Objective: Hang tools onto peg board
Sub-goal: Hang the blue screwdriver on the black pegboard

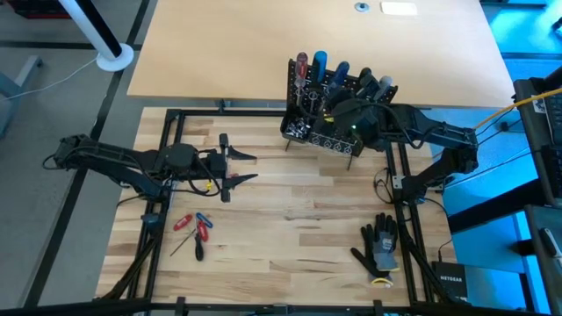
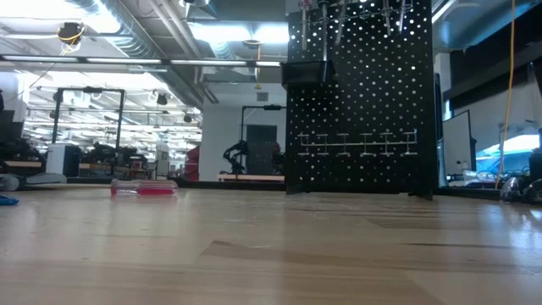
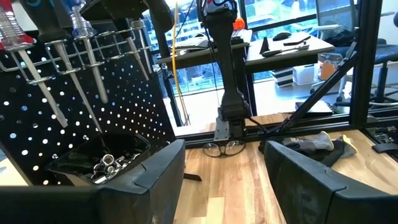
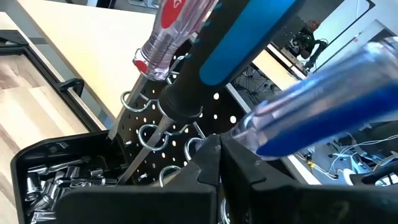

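Note:
The black peg board (image 1: 299, 98) stands at the table's far middle, legs on the wood. Red (image 1: 301, 61), blue (image 1: 319, 63) and black-handled (image 1: 365, 81) screwdrivers hang in its wire rings. Its bottom tray (image 3: 102, 163) holds silver bits. My right gripper (image 4: 219, 155) is shut with nothing between its fingers, up among the hanging handles, beside a clear blue handle (image 4: 323, 112). My left gripper (image 3: 224, 186) hovers open and level left of the board (image 3: 93, 118). Red, blue and black tools (image 1: 195, 230) lie on the table near the left front. My right gripper's shut fingertips (image 4: 208, 152) stand right beside the lower end of the clear blue handle (image 4: 252, 138), coming from the table's right side and slanting slightly down. I cannot tell whether they touch it.
A black-and-grey work glove (image 1: 379, 247) lies near the table's right front. A black frame rail (image 1: 167, 175) runs around the work area. A red-handled tool (image 2: 144, 188) shows lying on the wood in the low view. Open tabletop lies between the loose tools and the glove.

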Available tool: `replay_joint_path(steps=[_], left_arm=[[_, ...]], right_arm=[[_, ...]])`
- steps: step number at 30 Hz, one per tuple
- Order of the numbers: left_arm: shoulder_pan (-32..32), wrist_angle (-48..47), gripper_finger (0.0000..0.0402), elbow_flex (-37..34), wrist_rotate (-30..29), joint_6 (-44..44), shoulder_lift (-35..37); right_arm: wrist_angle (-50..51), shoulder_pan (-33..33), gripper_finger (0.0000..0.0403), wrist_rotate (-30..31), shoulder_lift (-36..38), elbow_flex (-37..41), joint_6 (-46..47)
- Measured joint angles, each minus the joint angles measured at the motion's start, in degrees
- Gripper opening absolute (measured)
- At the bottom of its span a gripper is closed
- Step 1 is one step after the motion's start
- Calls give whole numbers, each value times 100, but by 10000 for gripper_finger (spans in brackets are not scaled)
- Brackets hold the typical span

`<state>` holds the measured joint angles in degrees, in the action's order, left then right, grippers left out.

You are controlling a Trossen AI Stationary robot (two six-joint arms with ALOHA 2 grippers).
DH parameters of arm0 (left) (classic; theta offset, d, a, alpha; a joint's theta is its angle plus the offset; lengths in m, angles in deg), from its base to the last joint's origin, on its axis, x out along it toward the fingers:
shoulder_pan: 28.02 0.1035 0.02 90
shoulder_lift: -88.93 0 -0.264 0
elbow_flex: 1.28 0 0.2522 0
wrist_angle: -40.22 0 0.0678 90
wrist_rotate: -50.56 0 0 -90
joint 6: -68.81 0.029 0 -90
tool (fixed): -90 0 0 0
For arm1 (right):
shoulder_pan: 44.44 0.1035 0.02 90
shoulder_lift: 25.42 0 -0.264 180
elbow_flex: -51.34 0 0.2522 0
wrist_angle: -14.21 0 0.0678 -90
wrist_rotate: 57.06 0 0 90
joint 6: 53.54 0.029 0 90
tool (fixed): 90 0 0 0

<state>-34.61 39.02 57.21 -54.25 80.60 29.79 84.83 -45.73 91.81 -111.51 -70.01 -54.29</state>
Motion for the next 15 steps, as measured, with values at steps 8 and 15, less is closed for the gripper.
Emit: replay_joint_path(steps=[8, 15], left_arm=[[0, -2, 210, 0, 0, 0, 0], [0, -15, 210, 0, 0, 13, 0]], right_arm=[[-46, 150, 11, 2, -2, 0, -44], [-356, 676, 11, 172, 52, 0, -463]])
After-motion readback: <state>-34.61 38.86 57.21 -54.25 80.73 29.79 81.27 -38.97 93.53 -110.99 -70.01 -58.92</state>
